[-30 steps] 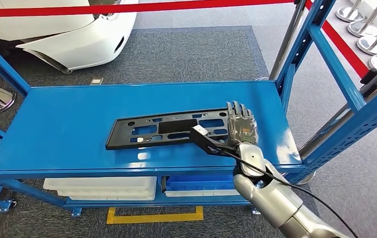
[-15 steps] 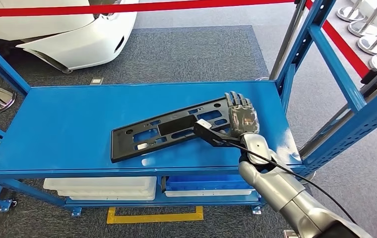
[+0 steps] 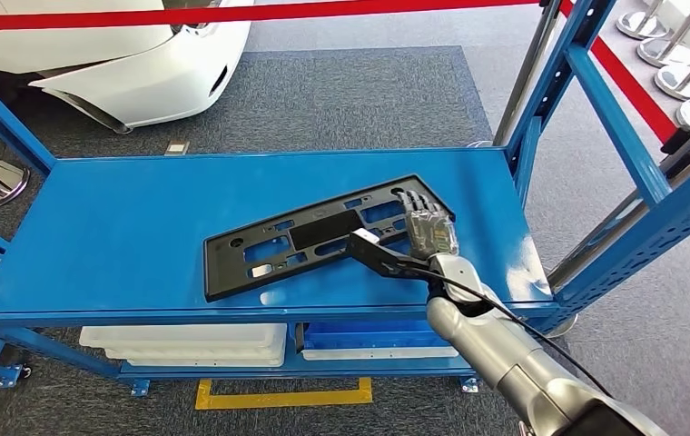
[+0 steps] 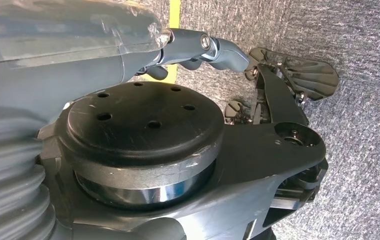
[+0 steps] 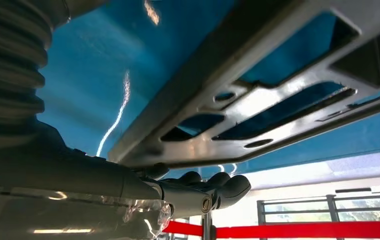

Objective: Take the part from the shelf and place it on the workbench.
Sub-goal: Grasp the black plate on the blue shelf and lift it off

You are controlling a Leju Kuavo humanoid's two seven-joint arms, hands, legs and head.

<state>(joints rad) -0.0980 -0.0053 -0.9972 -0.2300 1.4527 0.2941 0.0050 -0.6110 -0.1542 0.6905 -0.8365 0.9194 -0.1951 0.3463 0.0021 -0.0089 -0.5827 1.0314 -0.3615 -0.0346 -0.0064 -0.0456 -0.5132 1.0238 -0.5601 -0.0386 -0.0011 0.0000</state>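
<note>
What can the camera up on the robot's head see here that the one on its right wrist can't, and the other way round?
The head view alone takes in the whole blue shelf, the bins beneath it and the white car. The right wrist view alone gives a close look at the fingers at the part's edge. Both show the black part, the right hand on it and the red barrier tape.
</note>
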